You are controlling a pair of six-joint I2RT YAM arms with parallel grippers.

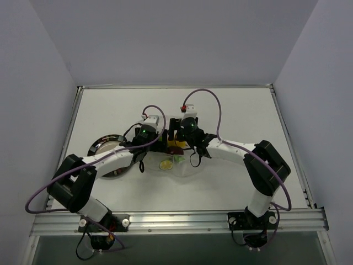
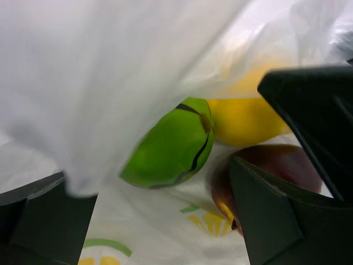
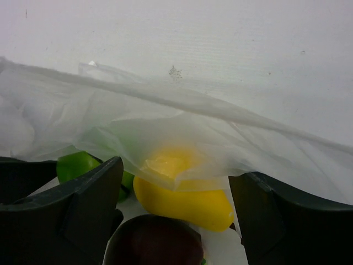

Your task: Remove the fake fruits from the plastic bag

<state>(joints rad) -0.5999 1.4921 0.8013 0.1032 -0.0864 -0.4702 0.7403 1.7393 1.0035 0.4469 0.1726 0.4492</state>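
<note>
The clear plastic bag (image 1: 185, 165) lies at the table's middle, its film lying around both grippers (image 2: 110, 66) (image 3: 231, 132). Inside its mouth sit the green fruit (image 2: 171, 146), the yellow fruit (image 2: 248, 118) and the dark red fruit (image 2: 276, 165). My left gripper (image 2: 160, 221) is open, its jaws wide apart, with the green fruit just ahead and the red fruit against its right finger (image 2: 270, 221). My right gripper (image 3: 176, 212) is open around the yellow fruit (image 3: 187, 201), with the red fruit (image 3: 154, 243) below and the green one (image 3: 80, 164) to the left. In the top view both grippers meet at the bag (image 1: 164, 143) (image 1: 179, 142).
A round dark-rimmed plate (image 1: 98, 148) lies left of the bag, partly under my left arm. A raised rim (image 1: 176, 86) borders the white table at the back and sides. Printed yellow-green marks (image 2: 212, 221) show on the bag's lower film.
</note>
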